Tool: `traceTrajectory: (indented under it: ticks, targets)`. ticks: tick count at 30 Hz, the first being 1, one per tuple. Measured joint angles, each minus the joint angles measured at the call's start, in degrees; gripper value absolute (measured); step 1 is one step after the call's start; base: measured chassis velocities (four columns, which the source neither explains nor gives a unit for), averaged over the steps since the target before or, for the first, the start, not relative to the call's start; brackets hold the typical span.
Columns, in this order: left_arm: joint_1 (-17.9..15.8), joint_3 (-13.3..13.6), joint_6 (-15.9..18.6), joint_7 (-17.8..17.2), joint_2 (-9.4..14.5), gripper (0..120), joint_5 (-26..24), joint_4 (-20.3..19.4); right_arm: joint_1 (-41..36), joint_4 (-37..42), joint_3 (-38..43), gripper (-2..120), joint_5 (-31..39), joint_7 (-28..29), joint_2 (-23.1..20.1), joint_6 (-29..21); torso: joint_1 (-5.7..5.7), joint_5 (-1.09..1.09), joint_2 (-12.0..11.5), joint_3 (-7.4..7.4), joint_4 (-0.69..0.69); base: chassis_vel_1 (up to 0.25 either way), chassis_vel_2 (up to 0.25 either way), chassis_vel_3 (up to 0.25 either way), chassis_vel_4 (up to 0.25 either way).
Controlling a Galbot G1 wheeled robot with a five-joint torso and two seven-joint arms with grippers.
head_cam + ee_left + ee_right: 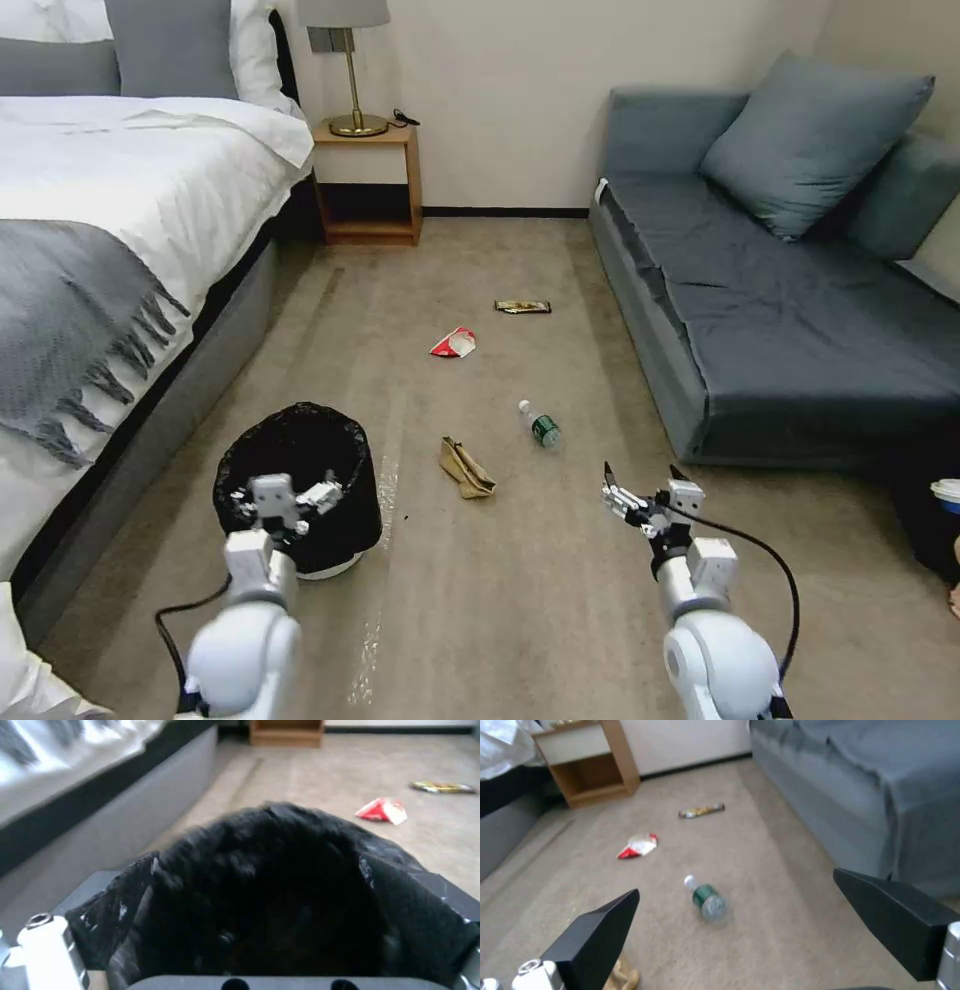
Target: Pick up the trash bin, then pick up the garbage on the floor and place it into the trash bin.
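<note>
My left claw (283, 500) is at the near rim of the trash bin (300, 470), which stands on the floor beside the bed (120, 200). In the left wrist view the black liner lies between the fingers, but they are open and do not pinch the rim yet. So, as I judge it, the first step — picking up the bin — is not finished; its pale base seems to rest on the floor.

My right claw (640, 478) hovers open above the floor, holding nothing, near the sofa (780, 300).

All the garbage lies on the floor, none in the bin as far as I see: the paper bag (465, 468) just beside the bin, the bottle (541, 424) ahead of my right claw, the carton (454, 343) farther out, the wrapper (522, 306) farthest — four pieces left.
</note>
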Motion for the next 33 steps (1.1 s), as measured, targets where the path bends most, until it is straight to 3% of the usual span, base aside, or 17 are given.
traceTrajectory:
  ticks: [2,3,4,5,8,15,17,20,25,28,30,31,33]
  targets:
    - [-0.7,-0.3,0.9,-0.1,0.6,100,-0.6,0.1,0.9,-0.2,-0.3,100,1.2,0.7,-0.1,-1.8,0.00,-0.02,0.0,0.00,0.03,0.000,0.000,0.000,0.000]
    - [-2.6,-1.5,3.3,-0.6,2.4,100,-2.2,0.4,2.3,-0.5,-0.7,100,3.0,1.6,-0.2,-4.3,0.00,-0.10,0.0,0.01,0.02,0.000,0.000,0.000,0.000]
    - [-4.8,-2.9,5.7,-1.2,4.4,100,-3.8,0.7,3.4,-0.7,-1.0,100,4.4,2.5,-0.3,-6.4,0.00,-0.01,0.0,0.00,-0.01,0.000,0.000,0.000,0.000]
    - [-4.8,-2.9,5.7,-1.2,4.4,100,-3.8,0.7,3.4,-0.7,-1.0,100,4.4,2.5,-0.3,-6.4,0.00,-0.01,0.0,0.00,-0.01,0.000,0.000,0.000,0.000]
    - [-7.2,-4.6,8.4,-1.6,7.5,100,-5.9,0.5,6.2,-1.3,-1.8,100,8.0,4.4,-0.6,-11.8,0.00,0.00,0.0,0.00,0.02,0.000,0.000,0.000,0.000]
    - [-6.7,-5.6,8.7,-1.4,9.1,99,-6.7,-0.7,11.7,-2.5,-3.4,100,15.1,8.4,-1.1,-22.2,0.00,-0.04,0.0,0.00,0.01,0.000,0.000,0.000,0.000]
    - [-6.6,-5.7,8.7,-1.4,9.3,99,-6.8,-0.8,12.2,-2.6,-3.6,100,15.8,8.8,-1.2,-23.2,0.00,-0.03,0.0,0.00,0.02,0.000,0.000,0.000,0.000]
    - [-6.2,-6.1,9.0,-1.4,10.2,99,-7.2,-0.9,15.6,-4.4,-3.6,100,18.3,7.5,-4.0,-19.3,0.00,-0.02,0.0,0.00,0.04,0.000,0.000,0.000,0.000]
    - [-5.6,-6.5,10.7,-2.0,10.9,98,-8.9,-1.6,16.0,-4.6,-3.6,100,18.6,7.0,-4.9,-17.8,0.00,0.00,0.0,0.00,0.00,0.000,0.000,0.000,0.000]
    - [-4.8,-8.0,16.8,-6.2,12.8,97,-16.0,-3.3,15.7,-4.6,-3.3,100,18.4,6.0,-5.5,-15.4,0.00,-0.01,0.0,0.00,0.01,0.000,0.000,0.000,0.000]
    - [-4.8,-8.1,17.0,-6.3,12.8,97,-16.2,-3.4,15.7,-4.6,-3.3,100,18.4,5.9,-5.5,-15.3,0.00,0.00,0.0,0.00,0.01,0.000,0.000,0.000,0.000]
    - [-4.4,-9.2,19.3,-8.3,13.9,97,-19.8,-3.9,15.5,-4.5,-3.2,100,18.3,5.6,-5.7,-14.2,0.00,0.00,0.0,-0.01,0.01,0.000,0.000,0.000,0.000]
    - [-3.9,-10.5,20.2,-9.0,15.2,97,-21.4,-3.9,15.2,-4.5,-3.2,100,18.2,5.2,-5.7,-13.3,0.00,-0.02,0.0,-0.01,0.00,0.000,0.000,0.000,0.000]
